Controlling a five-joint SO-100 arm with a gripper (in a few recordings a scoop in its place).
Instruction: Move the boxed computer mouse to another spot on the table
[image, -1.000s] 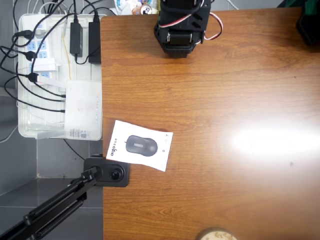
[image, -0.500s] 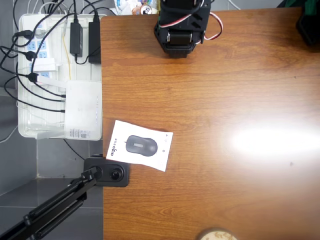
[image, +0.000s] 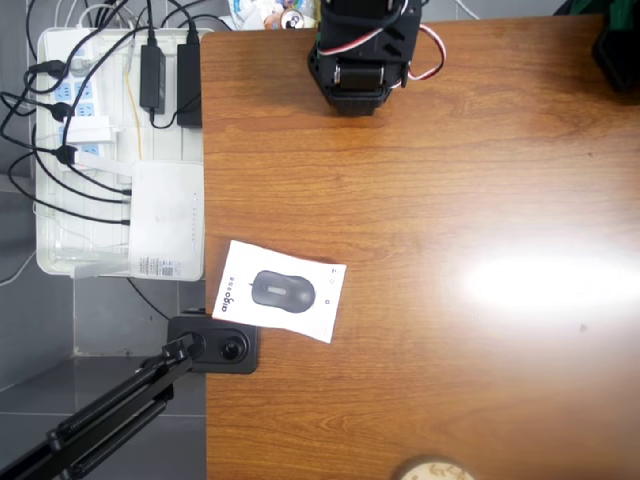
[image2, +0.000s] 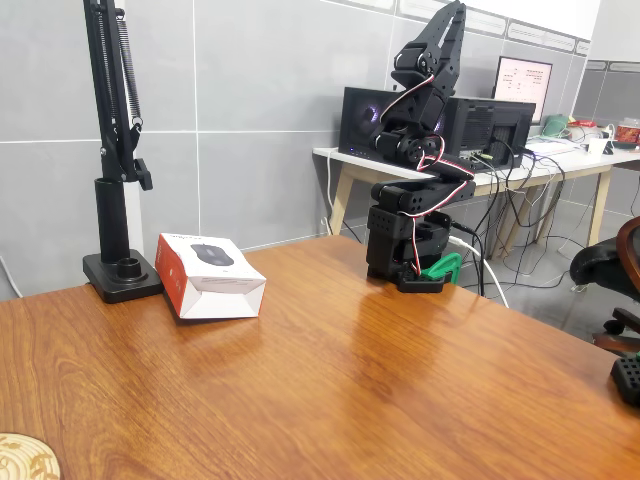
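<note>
— Surface on record?
— Counter (image: 450, 300), reddish-brown wood, glossy, with a bright glare patch at right in the overhead view. Grey tiled wall behind it in the fixed view.

— Item one?
— Boxed computer mouse (image: 279, 291), white carton with a dark grey mouse printed on top; orange-red side (image2: 169, 271) showing in the fixed view. Lies flat near the counter's left edge in the overhead view, slightly rotated.

— Neighbours?
— Black lamp-stand base (image: 213, 344) just beside the box's lower left corner, clamped at the counter's edge. White tray (image: 60, 255) off the counter to the left, holding power strips, cables and a white router-like box (image: 165, 218).

— The arm?
— Black arm (image2: 418, 150), folded upright on its base at the counter's far edge, well apart from the box.

— Pincer?
— Pincer (image2: 443, 30) raised at the top of the arm; whether spread or pressed together, cannot tell. Nothing visibly held.
</note>
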